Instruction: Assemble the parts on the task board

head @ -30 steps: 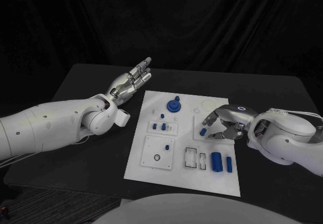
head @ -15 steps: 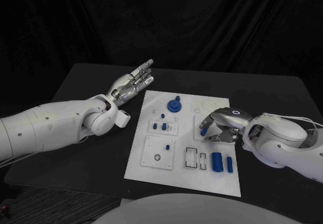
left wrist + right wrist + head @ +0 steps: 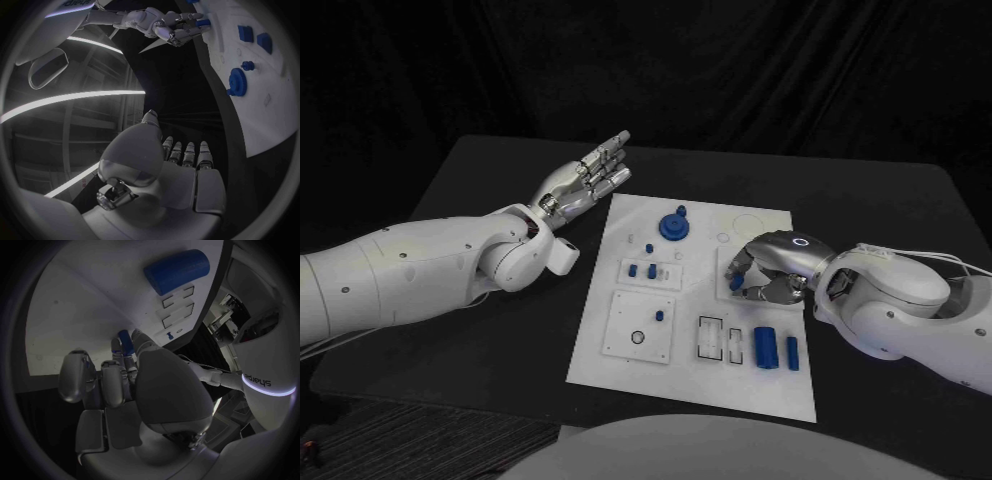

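Two hands, two different jobs. Right hand (image 3: 769,272) has its fingertips (image 3: 123,347) curled down around a small blue part (image 3: 125,341) on the task board (image 3: 678,372), right of centre; looks like a pinch, though whether the part is lifted or seated I cannot tell. Left hand (image 3: 584,172) hangs flat over the black table (image 3: 473,180), just off the board's far-left corner, fingers straight, close together, holding nothing.

Progress, as a judgement: early to middle. Round blue knob (image 3: 674,226) stands at the far end, small blue pieces (image 3: 639,271) sit mid-board, big blue cylinder (image 3: 764,346) and slim one (image 3: 792,352) lie near the outlined slots (image 3: 721,342), which look unfilled.

Room: bare board at the near end, open table on both sides. Right forearm overhangs the board's right edge.
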